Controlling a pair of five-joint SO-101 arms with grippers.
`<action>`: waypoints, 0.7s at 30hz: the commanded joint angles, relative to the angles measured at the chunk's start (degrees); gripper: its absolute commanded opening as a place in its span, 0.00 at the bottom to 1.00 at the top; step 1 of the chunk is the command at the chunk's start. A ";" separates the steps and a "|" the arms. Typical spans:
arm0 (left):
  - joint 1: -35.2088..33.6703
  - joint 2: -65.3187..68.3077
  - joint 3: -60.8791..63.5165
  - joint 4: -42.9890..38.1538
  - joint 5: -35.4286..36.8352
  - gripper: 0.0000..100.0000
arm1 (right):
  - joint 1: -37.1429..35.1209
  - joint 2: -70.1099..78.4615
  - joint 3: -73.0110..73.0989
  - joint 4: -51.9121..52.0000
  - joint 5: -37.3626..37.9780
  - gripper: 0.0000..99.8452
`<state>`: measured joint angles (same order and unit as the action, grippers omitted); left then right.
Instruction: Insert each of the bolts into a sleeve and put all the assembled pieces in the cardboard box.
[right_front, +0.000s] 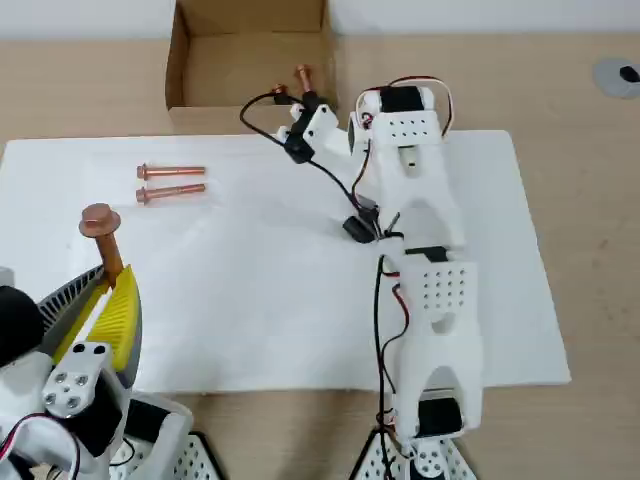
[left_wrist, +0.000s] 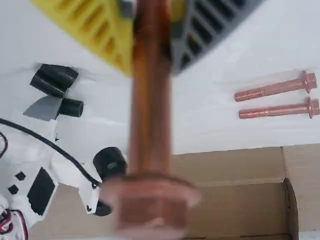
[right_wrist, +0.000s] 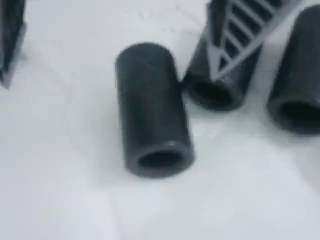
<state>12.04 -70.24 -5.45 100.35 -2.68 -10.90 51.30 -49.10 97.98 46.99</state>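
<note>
Notably, the left tool (right_front: 112, 283) gripped a bolt (right_front: 101, 236) head-outward; the sleeve (right_wrist: 152, 110) lay flat, well apart, within the right tool's (right_front: 300, 132) spread jaws.

The left gripper (left_wrist: 150, 20) clamps a copper bolt (left_wrist: 150, 125) between its yellow and grey fingers (left_wrist: 95, 25), the flanged head (badly blurred) nearest the camera. Two more bolts (left_wrist: 275, 100) lie side by side on the white sheet (left_wrist: 240, 45), near the cardboard box (left_wrist: 240, 200). Three dark sleeves (left_wrist: 55, 77) lie beside the other arm (left_wrist: 35, 170).
</note>
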 joint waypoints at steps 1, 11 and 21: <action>0.26 0.04 0.18 0.00 -0.62 0.01 | -0.13 5.32 -4.88 2.20 0.70 0.30; 0.26 0.04 0.18 0.00 -0.62 0.01 | -0.40 11.65 -8.31 4.40 3.16 0.30; 0.26 0.04 0.18 0.00 -0.62 0.01 | -0.13 11.56 -8.22 4.40 3.16 0.25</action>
<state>12.04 -70.24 -5.36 100.44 -2.77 -11.16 60.62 -58.68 101.23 49.63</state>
